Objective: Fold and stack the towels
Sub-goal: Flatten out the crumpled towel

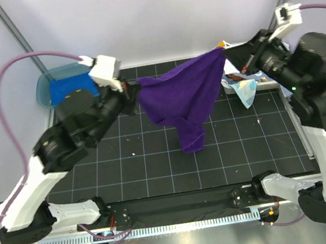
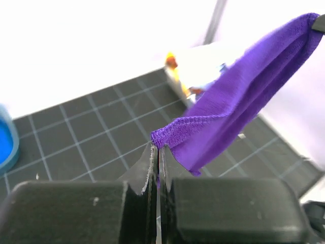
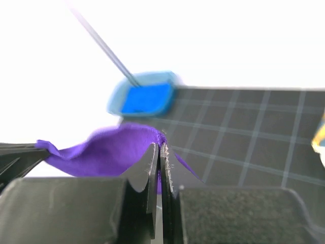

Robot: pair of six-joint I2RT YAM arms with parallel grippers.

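i have the purple towel (image 1: 184, 98) strung in the air between both arms, above the back-middle of the tabletop (image 1: 125, 157). the left fingers (image 2: 156, 152) are clenched on one hemmed corner, and the right fingers (image 3: 158, 152) are clenched on the far end of the same top edge. each wrist view shows cloth pinched between closed tips. the top edge runs slack and wavy and rises toward the right arm, and the body hangs unevenly, with a bunched tail drooping toward the mat. i can't tell whether that tail touches down.

i read this as the spreading-out step, with the first fold not yet made. next i'd lower both arms together and draw the towel toward me, so the tail unrolls flat instead of crumpling underneath.

a blue towel (image 1: 70, 89) sits in the teal tub (image 1: 46, 90) at back left. more cloth lies in the white basket (image 1: 229, 87) at back right.
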